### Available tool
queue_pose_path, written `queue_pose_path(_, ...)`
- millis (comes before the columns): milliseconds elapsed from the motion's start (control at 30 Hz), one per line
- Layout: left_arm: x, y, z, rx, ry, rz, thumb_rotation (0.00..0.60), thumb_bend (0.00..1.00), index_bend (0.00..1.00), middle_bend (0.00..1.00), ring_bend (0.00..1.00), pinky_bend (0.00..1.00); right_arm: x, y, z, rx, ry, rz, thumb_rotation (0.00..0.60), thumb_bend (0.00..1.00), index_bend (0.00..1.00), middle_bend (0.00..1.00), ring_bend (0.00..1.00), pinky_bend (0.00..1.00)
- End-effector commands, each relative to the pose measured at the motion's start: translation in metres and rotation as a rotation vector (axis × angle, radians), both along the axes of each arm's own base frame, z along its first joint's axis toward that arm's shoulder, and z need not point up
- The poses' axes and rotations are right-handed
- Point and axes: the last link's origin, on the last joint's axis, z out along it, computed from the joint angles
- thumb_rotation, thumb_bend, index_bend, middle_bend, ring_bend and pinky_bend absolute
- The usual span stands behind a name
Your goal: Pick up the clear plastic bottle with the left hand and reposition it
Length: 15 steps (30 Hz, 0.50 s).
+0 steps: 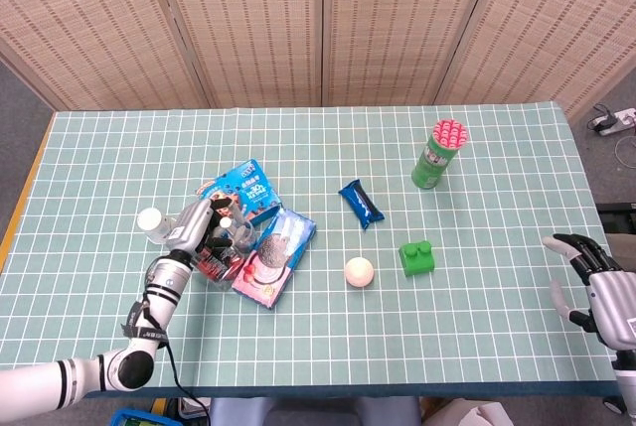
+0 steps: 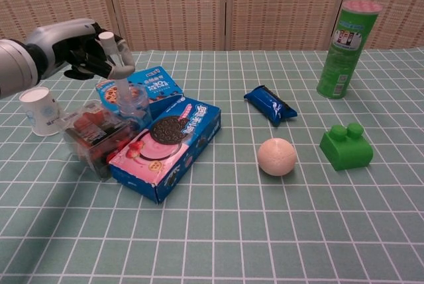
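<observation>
Clear plastic, the bottle (image 2: 126, 95) stands just below the left hand (image 2: 86, 49), upright, beneath that hand's closed fingers, which hold a clear tube with a white top.

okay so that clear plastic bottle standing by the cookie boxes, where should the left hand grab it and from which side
Probably around the bottle's wide middle, coming down from above. It stands upright beside the blue cookie box, with the pink cookie box tight against its right and the paper cup to its left. The left hand hovers above it.
</observation>
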Motion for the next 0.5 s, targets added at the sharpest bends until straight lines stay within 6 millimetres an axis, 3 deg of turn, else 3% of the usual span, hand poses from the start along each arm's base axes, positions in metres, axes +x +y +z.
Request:
queue_pose_path(33, -0.0007, 0.0005, -0.0043, 0.001, 0.012, -0.009, 0.600, 0.52, 0.67, 1.00, 1.00, 1.00, -0.0002, -0.0001, 0.0001, 0.000, -0.001, -0.001, 0.600, 0.47, 0.23, 0.19, 0.13, 0.35)
queue_pose_path(233, -0.0041, 0.0018, -0.0111, 0.005, 0.018, -0.015, 0.600, 0.49, 0.63, 1.00, 1.00, 1.00, -0.0006, -0.0002, 0.0006, 0.001, -0.003, -0.001, 0.600, 0.47, 0.23, 0.19, 0.13, 0.35)
queue_pose_path(433, -0.0067, 0.0006, -0.0121, 0.004, 0.033, -0.017, 0.600, 0.19, 0.37, 1.00, 1.00, 1.00, -0.0007, -0.0001, 0.0011, 0.001, -0.005, 0.000, 0.600, 0.47, 0.23, 0.19, 0.13, 0.35)
queue_pose_path(500, -0.0076, -0.0003, -0.0119, 0.003, 0.039, -0.017, 0.600, 0.14, 0.32, 1.00, 1.00, 1.00, -0.0005, -0.0001, 0.0009, 0.002, -0.006, 0.001, 0.600, 0.47, 0.23, 0.19, 0.13, 0.35)
